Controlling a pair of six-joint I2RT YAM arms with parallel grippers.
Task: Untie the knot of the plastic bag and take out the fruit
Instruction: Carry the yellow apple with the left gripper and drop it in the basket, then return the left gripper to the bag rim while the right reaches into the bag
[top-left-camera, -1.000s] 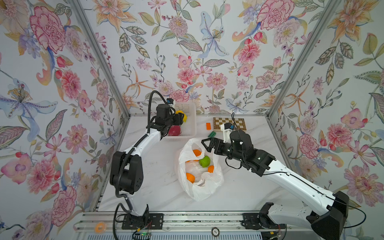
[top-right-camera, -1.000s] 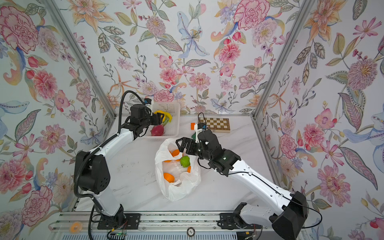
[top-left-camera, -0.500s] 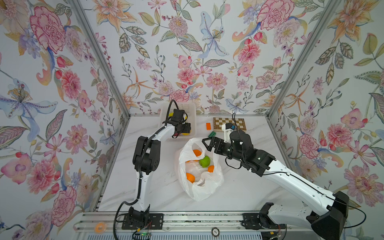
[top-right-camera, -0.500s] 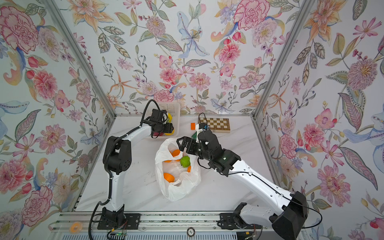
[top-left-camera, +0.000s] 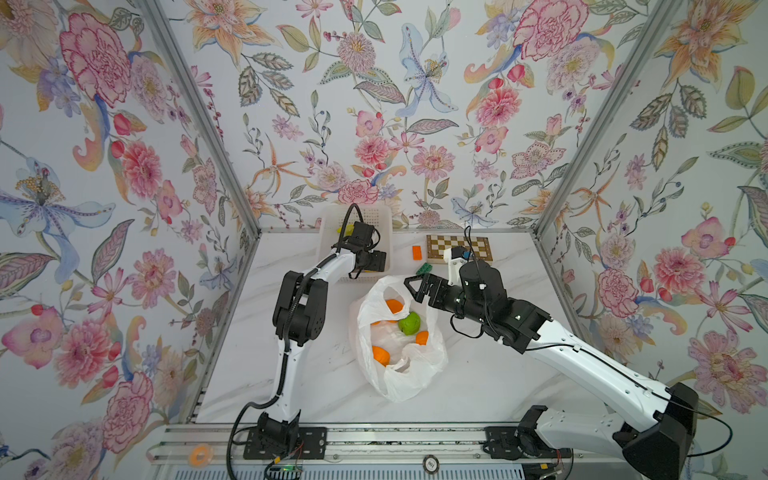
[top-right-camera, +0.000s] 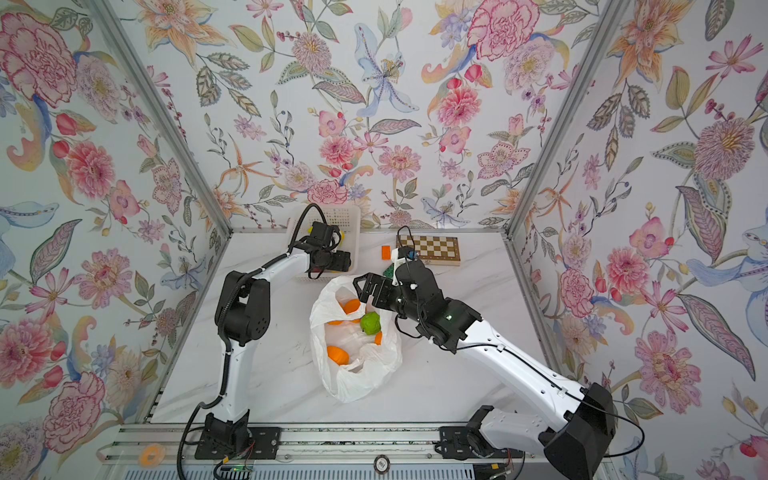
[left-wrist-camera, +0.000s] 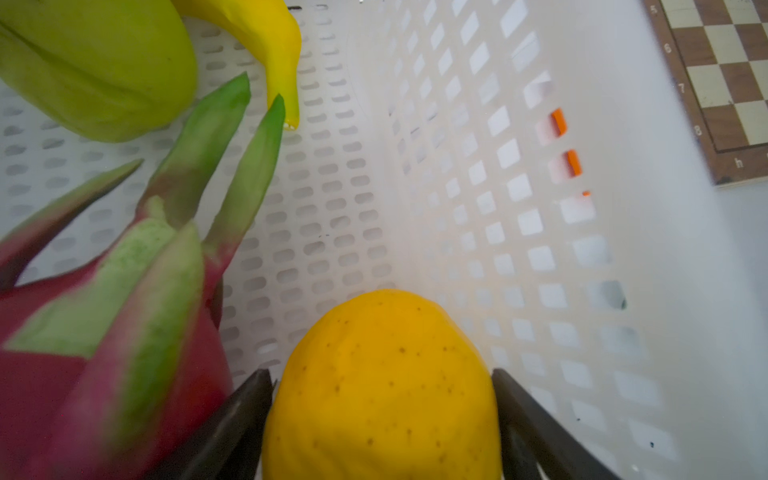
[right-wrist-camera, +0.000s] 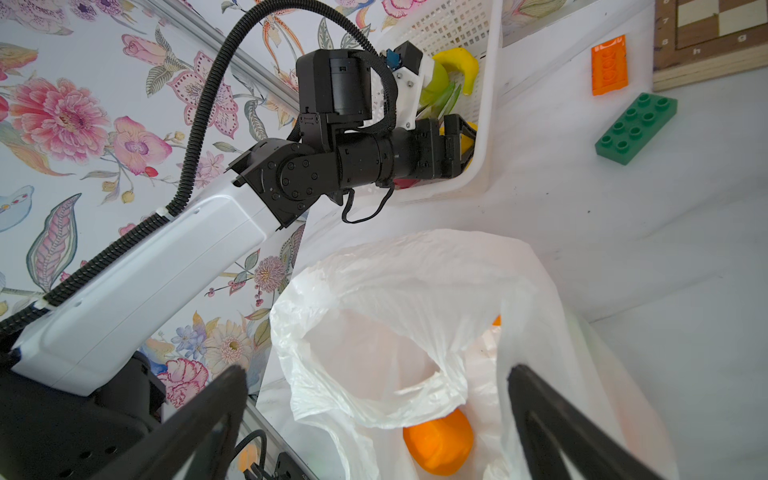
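The white plastic bag (top-left-camera: 399, 365) (top-right-camera: 357, 374) (right-wrist-camera: 395, 282) lies mid-table with its mouth wide; no knot shows. Inside it are oranges (top-left-camera: 380, 355) (right-wrist-camera: 438, 444) and a green fruit (top-left-camera: 409, 323) (top-right-camera: 370, 323). My right gripper (top-left-camera: 419, 286) (right-wrist-camera: 376, 374) hangs open over the bag's far rim, nothing between its fingers. My left gripper (top-left-camera: 376, 264) (left-wrist-camera: 381, 374) is down in the white basket (top-left-camera: 374, 214) (left-wrist-camera: 457, 166). Its jaws stand either side of a yellow fruit (left-wrist-camera: 382, 386), a thin gap at one finger. A dragon fruit (left-wrist-camera: 104, 353) lies beside it.
A banana (left-wrist-camera: 266, 37) and a green fruit (left-wrist-camera: 95, 62) also lie in the basket. Behind the bag sit a chessboard (top-left-camera: 459, 248), an orange brick (top-left-camera: 417, 252) (right-wrist-camera: 609, 64) and a green brick (top-left-camera: 424, 268) (right-wrist-camera: 636, 126). Floral walls close three sides.
My left arm carried the yellow fruit to the basket's near right corner and lowered it in, and its jaws have widened. The right arm and bag have not moved.
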